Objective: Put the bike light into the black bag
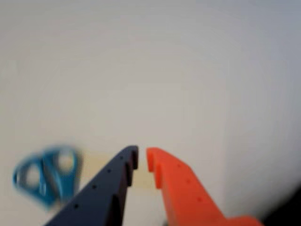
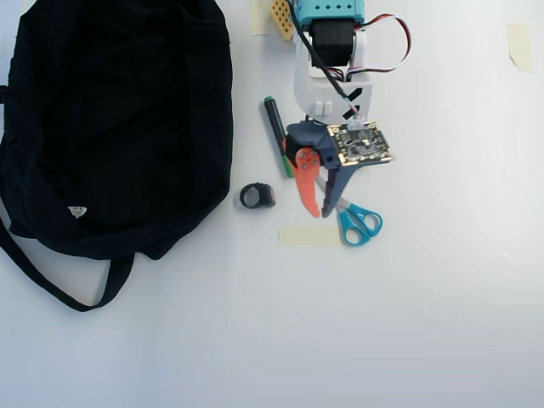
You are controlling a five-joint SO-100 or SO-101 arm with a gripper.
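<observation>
Orange and dark-blue fingers make up the gripper (image 2: 321, 210), and both views show the tips nearly together with only a thin slit between, nothing pinched. Wrist view confirms: gripper (image 1: 142, 159) empty over bare white table (image 2: 425, 323), pointing toward the bottom of the overhead view. Closest neighbours, overhead view: blue-handled scissors (image 2: 357, 223) just beside the tips on the right, partly under the dark finger; same scissors (image 1: 46, 177) show blurred at lower left in the wrist view. Strip of beige tape (image 2: 310, 236) just past the tips. Green-black pen (image 2: 276, 132) lies alongside the gripper base on its left. Bike light (image 2: 257, 196) sits on the table left of the tips, near but apart, untouched. Its ring faces up at the camera; blocky body appears to be on the right side of the ring, so the long axis looks to run roughly left-right across the overhead view, though it is too small to be sure. Black bag (image 2: 119, 119) is further left beyond the light, well apart from the gripper, strap trailing toward the bottom. Whether its mouth is open is not readable. Progress judgement: nothing done yet. Left: shift sideways to the light, spread the fingers, grasp, carry, drop in the bag.
</observation>
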